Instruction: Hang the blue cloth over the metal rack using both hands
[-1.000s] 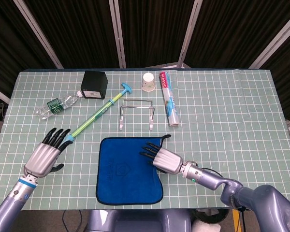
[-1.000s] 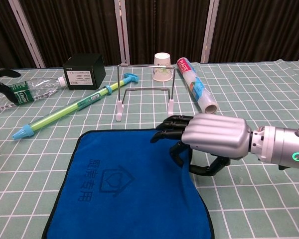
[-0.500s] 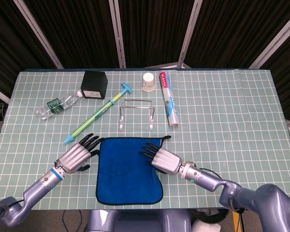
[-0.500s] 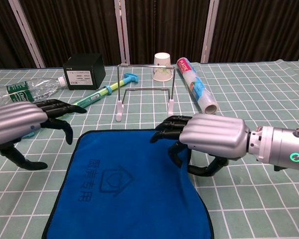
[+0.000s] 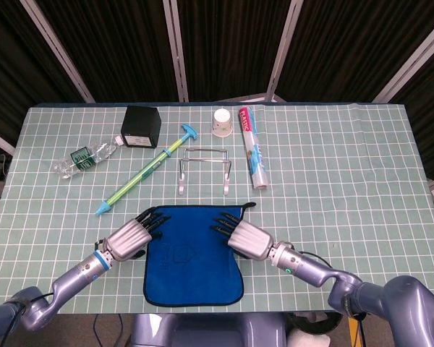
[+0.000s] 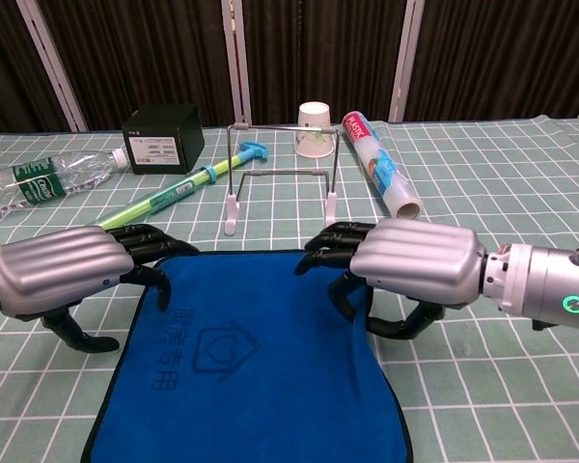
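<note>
The blue cloth (image 5: 192, 256) (image 6: 241, 386) lies flat at the table's near edge. The metal rack (image 5: 205, 168) (image 6: 282, 174) stands just beyond its far edge, bare. My right hand (image 5: 244, 237) (image 6: 415, 260) is at the cloth's far right corner, where the edge rises between its curled fingers and thumb. My left hand (image 5: 130, 237) (image 6: 68, 270) sits at the far left corner. Its fingers (image 6: 150, 246) reach over the cloth's edge and its thumb is off the cloth; nothing is gripped.
A green and blue stick (image 5: 148, 172) lies diagonally left of the rack. A black box (image 5: 141, 126), a plastic bottle (image 5: 85, 155), a paper cup (image 5: 221, 122) and a rolled plastic wrap (image 5: 252, 147) stand along the back.
My left hand has swung in from the left to the cloth's far left corner. The right hand and the cloth have stayed put.
</note>
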Tool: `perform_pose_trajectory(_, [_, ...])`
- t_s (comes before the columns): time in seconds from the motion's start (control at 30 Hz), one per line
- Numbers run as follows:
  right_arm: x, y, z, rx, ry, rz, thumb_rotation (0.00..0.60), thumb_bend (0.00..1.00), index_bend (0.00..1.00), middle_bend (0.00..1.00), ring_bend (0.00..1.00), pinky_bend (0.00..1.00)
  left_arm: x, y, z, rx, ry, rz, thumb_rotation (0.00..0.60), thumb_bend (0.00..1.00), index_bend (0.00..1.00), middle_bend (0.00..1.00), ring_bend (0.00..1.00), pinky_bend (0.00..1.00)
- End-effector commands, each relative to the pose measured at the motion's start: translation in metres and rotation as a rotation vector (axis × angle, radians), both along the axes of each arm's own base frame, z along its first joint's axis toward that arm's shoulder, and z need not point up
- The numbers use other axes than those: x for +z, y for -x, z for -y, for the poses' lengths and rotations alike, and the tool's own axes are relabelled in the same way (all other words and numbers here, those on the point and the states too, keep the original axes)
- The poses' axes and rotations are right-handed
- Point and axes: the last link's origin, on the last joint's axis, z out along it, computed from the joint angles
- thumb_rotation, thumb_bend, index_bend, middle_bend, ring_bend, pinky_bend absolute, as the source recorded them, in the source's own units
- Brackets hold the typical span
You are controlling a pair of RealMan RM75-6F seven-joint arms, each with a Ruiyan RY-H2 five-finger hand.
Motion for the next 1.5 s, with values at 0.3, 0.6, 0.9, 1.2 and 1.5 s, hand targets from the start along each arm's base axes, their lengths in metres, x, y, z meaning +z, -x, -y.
perform_pose_trajectory(0.3, [0.001,0.003,0.000,-0.003,-0.003,0.005,0.600,0.45,0.63,0.10,0.00,0.00,-0.010,-0.004,0.001,-0.018,0.004,-0.008,0.600,0.26,0.38,0.00,0.00,0.00])
perform_pose_trajectory(0.6, [0.003,0.003,-0.002,0.000,-0.006,0.006,0.600,0.45,0.63,0.11,0.00,0.00,-0.016,-0.015,0.001,-0.033,0.015,-0.002,0.600,0.32,0.38,0.00,0.00,0.00])
perform_pose_trajectory(0.9, [0.004,0.002,-0.003,-0.004,-0.007,0.013,0.600,0.45,0.63,0.11,0.00,0.00,-0.018,-0.023,0.004,-0.040,0.029,-0.001,0.600,0.47,0.40,0.00,0.00,0.00])
perform_pose_trajectory(1.2, [0.013,0.000,-0.001,-0.004,0.015,0.037,0.600,0.45,0.63,0.11,0.00,0.00,-0.016,-0.034,-0.001,0.009,-0.022,0.042,0.600,0.55,0.73,0.00,0.00,0.00])
perform_pose_trajectory(1.5, [0.044,-0.027,0.021,-0.010,0.088,0.138,0.600,0.45,0.63,0.11,0.00,0.00,0.015,-0.069,-0.028,0.083,-0.141,0.212,0.600,0.59,0.78,0.00,0.00,0.00])
